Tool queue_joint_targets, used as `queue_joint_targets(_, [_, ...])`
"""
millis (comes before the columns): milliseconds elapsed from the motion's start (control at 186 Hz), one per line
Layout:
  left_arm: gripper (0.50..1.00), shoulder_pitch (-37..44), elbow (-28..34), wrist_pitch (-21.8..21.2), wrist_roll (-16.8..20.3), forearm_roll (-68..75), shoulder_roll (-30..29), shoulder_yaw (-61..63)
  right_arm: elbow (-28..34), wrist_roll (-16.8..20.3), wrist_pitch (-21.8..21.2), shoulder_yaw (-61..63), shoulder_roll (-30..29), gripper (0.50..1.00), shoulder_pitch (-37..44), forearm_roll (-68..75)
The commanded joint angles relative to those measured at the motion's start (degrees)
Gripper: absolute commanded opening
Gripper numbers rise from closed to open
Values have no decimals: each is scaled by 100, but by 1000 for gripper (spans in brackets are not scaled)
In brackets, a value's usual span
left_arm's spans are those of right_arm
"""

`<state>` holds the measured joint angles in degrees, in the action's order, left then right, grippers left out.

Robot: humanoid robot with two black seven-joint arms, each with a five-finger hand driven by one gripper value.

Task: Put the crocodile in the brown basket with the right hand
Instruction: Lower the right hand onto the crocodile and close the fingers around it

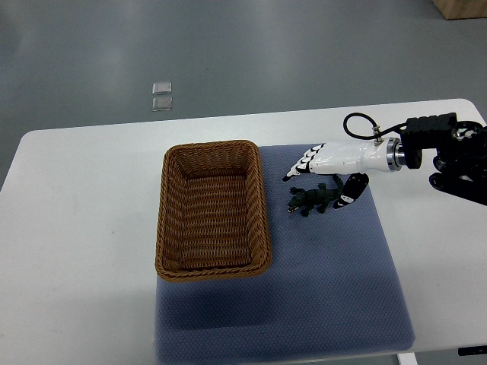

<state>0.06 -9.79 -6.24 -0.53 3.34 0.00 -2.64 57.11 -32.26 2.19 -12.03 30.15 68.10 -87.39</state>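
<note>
Dimpled blue mat (335, 289), woven brown basket (169, 209), spiky dark crocodile (310, 201) beside right hand (326, 161)

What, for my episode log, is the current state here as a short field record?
basket: brown wicker basket, nothing in it, on the mat's left side
crocodile: dark toy crocodile lying on the blue mat, right of the basket, apart from it
right hand: right hand just over the crocodile, fingers spread, not grasping
left hand: not in view
surface: white table
progress: crocodile not yet in basket
</note>
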Motion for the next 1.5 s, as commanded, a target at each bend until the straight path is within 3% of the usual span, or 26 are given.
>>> queue_joint_targets(0, [1000, 3, -5, 0, 0, 0, 0, 0, -33, 9, 45, -133, -132, 924, 45, -32])
queue_joint_targets(571, [1000, 3, -5, 0, 0, 0, 0, 0, -288, 36, 352, -432, -387, 921, 54, -595])
queue_joint_targets(996, [1000, 3, 4, 0, 0, 0, 0, 0, -481, 9, 950, -661, -502, 913, 54, -1113])
queue_joint_targets(1496, [1000, -6, 4, 0, 0, 0, 0, 0, -684, 9, 1135, -907, -721, 903, 203, -1298])
